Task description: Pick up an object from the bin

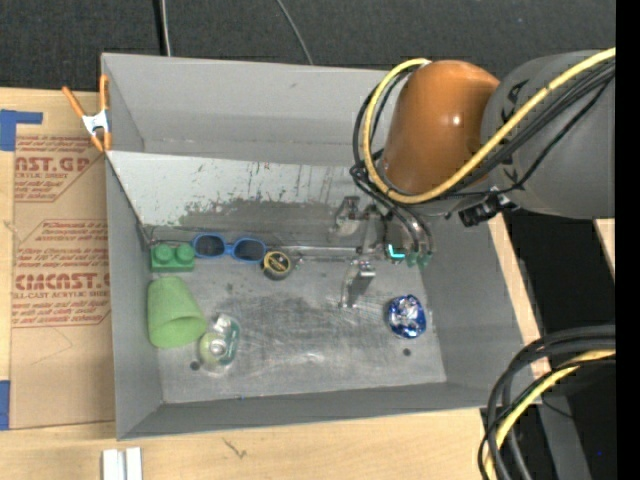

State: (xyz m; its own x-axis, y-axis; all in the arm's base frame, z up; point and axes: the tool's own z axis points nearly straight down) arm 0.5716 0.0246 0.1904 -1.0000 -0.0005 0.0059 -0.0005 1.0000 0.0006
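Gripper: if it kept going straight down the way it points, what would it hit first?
Probably the bare bin floor: the gripper hangs over an open patch, with the blue-and-white ball beside it, apart. Depth is hard to judge from above.

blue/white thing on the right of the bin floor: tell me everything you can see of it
The blue-and-white lump is small and roundish, deep blue with white patches, and looks glossy and crinkled, like foil or wrap; what it is cannot be told. It lies by itself on the bin floor, toward the right wall. Nothing touches it. The tool stands to its left, apart from it.
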